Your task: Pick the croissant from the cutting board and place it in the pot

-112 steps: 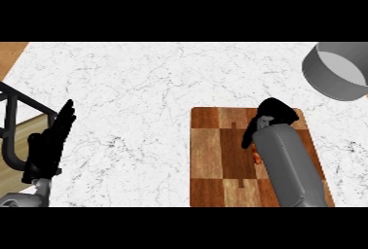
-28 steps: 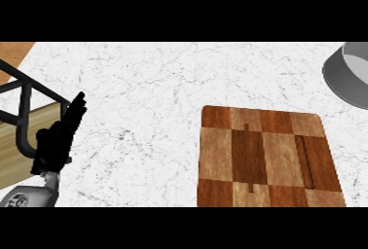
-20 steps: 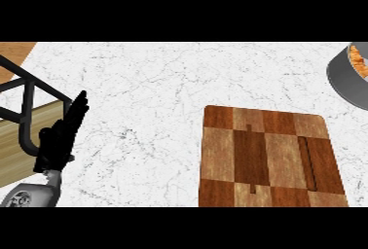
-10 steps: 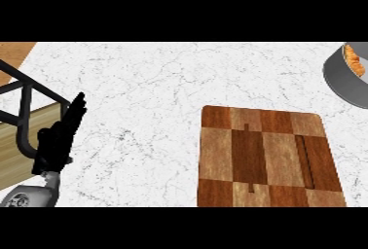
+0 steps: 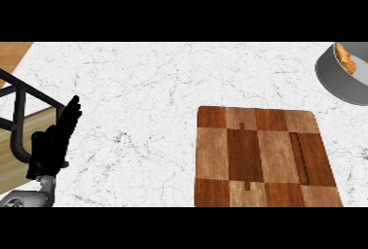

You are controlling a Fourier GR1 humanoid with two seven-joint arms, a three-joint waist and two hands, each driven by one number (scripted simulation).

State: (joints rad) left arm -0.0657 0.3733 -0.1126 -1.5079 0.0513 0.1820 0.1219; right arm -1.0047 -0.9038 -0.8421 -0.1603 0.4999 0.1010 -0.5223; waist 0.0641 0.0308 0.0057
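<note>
The orange-brown croissant [image 5: 346, 57] lies inside the grey pot [image 5: 338, 78] at the upper right edge of the head view, only partly showing. The wooden cutting board [image 5: 262, 155] lies at the lower right with nothing on it. My left hand [image 5: 54, 143] rests at the left edge, fingers straight and pointing up, holding nothing. My right hand does not show in this view.
A white marble counter [image 5: 151, 97] fills the view. Its left edge runs along a wooden floor, where a black chair frame [image 5: 18, 102] stands next to my left hand.
The right arm, which was over the cutting board with the hand curled, has left the view. The croissant now shows inside the pot. The left hand has stayed where it was.
</note>
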